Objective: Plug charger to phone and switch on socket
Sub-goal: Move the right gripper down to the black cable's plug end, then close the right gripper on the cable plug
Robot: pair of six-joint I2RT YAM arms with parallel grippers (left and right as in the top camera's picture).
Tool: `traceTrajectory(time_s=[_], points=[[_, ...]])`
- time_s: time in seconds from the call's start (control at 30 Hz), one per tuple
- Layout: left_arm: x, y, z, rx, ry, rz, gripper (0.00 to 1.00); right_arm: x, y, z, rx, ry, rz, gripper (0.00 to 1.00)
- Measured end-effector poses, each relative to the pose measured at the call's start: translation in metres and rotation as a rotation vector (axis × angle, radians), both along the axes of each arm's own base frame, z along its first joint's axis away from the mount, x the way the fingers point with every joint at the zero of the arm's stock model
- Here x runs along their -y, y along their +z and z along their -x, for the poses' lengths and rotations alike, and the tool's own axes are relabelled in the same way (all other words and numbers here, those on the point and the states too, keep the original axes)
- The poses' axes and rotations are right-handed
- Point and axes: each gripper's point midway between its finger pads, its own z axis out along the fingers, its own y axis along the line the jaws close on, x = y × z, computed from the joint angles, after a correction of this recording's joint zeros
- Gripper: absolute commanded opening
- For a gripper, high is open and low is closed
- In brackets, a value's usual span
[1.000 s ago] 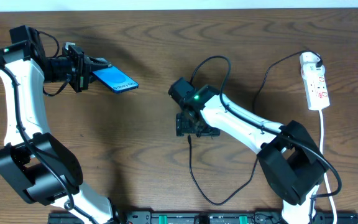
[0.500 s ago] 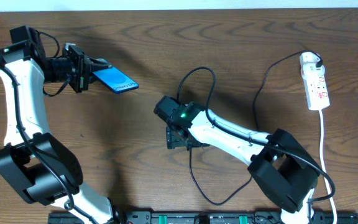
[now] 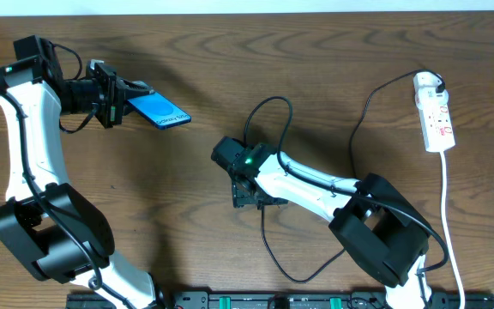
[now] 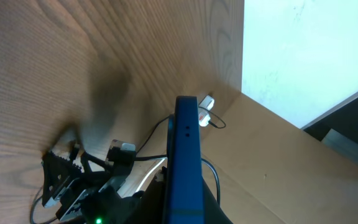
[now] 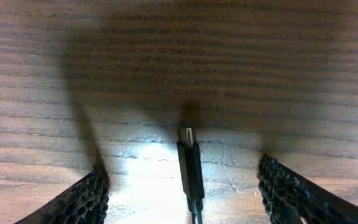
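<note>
Right claw (image 5: 188, 193), wide, straddles thin black charger cable (image 5: 189, 168) tip, ungrasped; left claw (image 3: 120, 101) holds slim blue-screened phone (image 3: 159, 110) aloft; plugging and switching remain.

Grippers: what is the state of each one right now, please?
Left gripper: closed, holding the phone.
Right gripper: open, either side of the charger tip, not gripping it.
</note>
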Motion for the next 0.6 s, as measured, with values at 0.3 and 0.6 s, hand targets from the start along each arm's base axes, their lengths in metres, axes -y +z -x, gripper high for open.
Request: traceTrajectory(time_s=[0.3, 0.6], points=[[0.0001, -0.0001, 0.0002, -0.002, 0.0, 0.0, 0.07, -0.001, -0.0004, -0.002, 0.008, -0.003, -0.002, 0.45], [0.0001, -0.0001, 0.0003, -0.002, 0.0, 0.0, 0.07, -0.0009, -0.0006, -0.0023, 0.009, -0.007, -0.001, 0.02]])
